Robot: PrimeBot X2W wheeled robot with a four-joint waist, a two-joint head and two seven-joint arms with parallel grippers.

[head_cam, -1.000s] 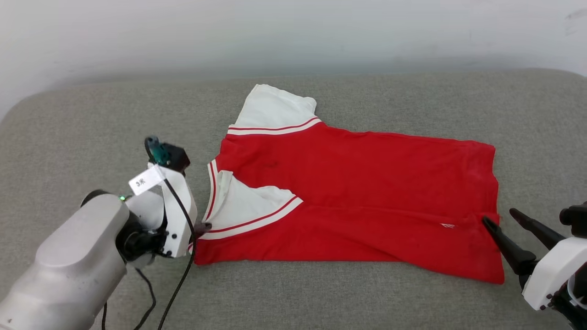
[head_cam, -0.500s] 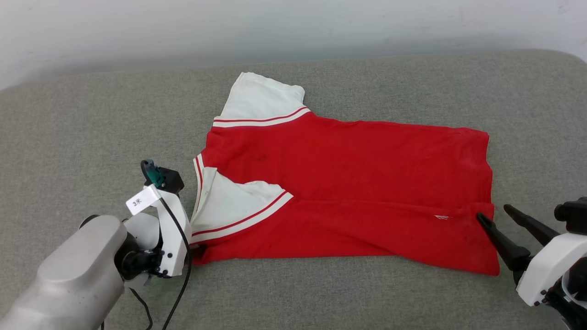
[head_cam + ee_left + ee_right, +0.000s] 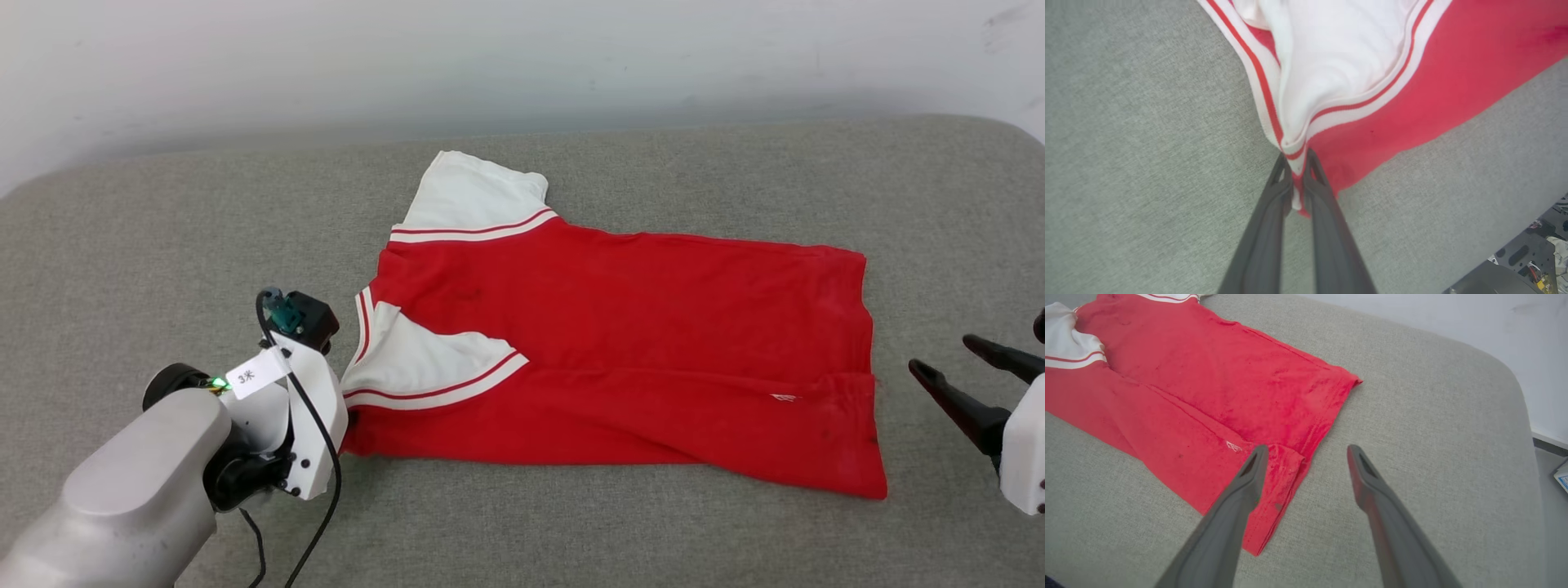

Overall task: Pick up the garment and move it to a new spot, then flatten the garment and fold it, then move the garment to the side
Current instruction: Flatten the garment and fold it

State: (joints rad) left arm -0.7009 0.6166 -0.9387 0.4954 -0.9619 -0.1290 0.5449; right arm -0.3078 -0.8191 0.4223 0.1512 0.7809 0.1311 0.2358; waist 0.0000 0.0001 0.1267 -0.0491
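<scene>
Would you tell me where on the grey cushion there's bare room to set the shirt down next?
Free: the grey cushion left of the shirt; the strip between shirt and wall; the near strip along its front edge. Crowded: its near-left corner, pinched by the left gripper, and the hem side, where the open right gripper sits.

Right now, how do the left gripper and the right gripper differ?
The left gripper is shut on the garment at a striped corner; the right gripper is open and holds nothing. The left gripper touches the fabric; the right gripper stands beside the hem, not touching. Both have long dark fingers.
</scene>
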